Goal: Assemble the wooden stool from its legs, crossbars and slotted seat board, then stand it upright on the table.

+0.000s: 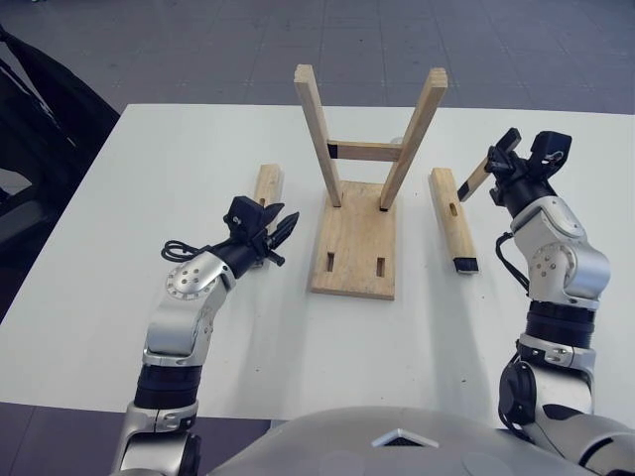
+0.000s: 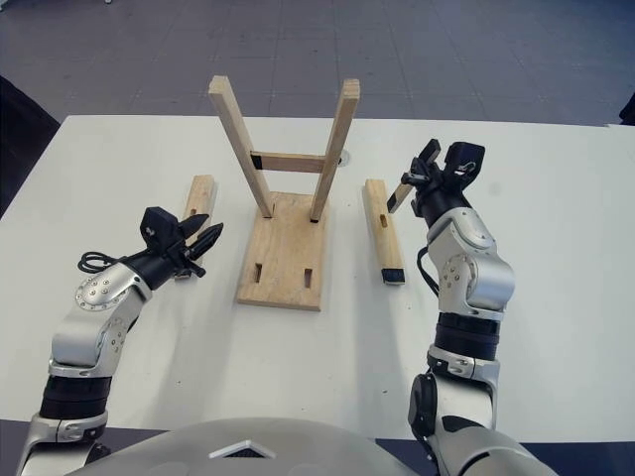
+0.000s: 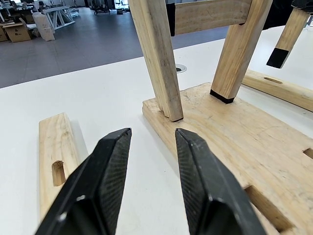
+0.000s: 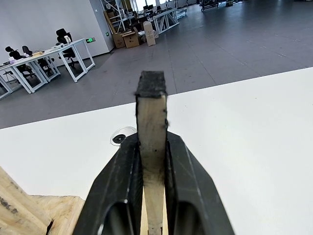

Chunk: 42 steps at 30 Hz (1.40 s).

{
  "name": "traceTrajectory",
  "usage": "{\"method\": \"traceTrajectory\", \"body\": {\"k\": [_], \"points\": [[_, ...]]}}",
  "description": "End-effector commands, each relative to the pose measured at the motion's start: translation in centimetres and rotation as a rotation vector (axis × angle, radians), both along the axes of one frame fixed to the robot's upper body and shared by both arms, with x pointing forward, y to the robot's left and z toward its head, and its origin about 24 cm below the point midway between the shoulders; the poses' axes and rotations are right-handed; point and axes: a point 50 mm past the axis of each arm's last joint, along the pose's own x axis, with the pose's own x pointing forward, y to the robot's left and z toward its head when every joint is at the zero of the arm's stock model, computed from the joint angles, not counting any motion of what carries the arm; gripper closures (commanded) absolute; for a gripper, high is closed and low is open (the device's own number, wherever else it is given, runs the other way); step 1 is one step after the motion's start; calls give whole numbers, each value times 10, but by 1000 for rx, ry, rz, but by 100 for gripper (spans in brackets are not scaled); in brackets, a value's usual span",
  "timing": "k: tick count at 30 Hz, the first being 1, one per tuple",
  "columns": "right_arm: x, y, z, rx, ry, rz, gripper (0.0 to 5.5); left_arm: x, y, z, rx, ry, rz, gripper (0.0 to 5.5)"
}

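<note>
Wood is standing half-built at mid-table: the board is lying flat with two upright legs plugged into its far slots, and its two near slots are gaping. Loose legs are lying on either side of it, the left leg and the right leg.

The right gripper is clamping a short crossbar, jaws tight against both its faces. It is raised over the far right of the table, nearly level, and the bar's lower tip is slanting toward the right leg.

The left gripper is hovering low just beside the left leg, jaws parted and holding nothing, aimed at the board.

Mating the crossbar to a loose leg's side slot is probably the step in hand (squareness matters most). That is calling for the tip to be lined up with the slot before any push, with the free arm pinning that leg.
</note>
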Motion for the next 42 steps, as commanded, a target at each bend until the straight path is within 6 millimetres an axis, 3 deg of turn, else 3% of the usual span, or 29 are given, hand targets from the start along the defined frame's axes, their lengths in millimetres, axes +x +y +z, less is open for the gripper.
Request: {"method": "traceTrajectory", "body": {"k": [1, 15, 18, 22, 26, 29, 34, 42], "points": [[-2, 4, -7, 4, 24, 6, 509, -1, -1, 1, 5, -4, -4, 383], [-6, 6, -19, -13, 59, 16, 509, -2, -1, 0, 1, 0, -3, 383], [-11, 14, -39, -84, 117, 56, 509, -1, -2, 0, 1, -1, -3, 383], [-35, 30, -75, -165, 222, 125, 509, -1, -1, 0, 3, -3, -3, 383], [-53, 23, -95, -175, 269, 96, 509, -3, -1, -1, 2, 4, 0, 383], [-49, 17, -84, -188, 247, 101, 509, -3, -1, -1, 3, 3, 0, 383], [-23, 14, -44, -219, 150, 99, 509, -3, -2, -1, -1, 4, -1, 383], [-11, 25, -40, -286, 268, 180, 509, -2, -1, -1, 4, 6, -7, 383]]}}
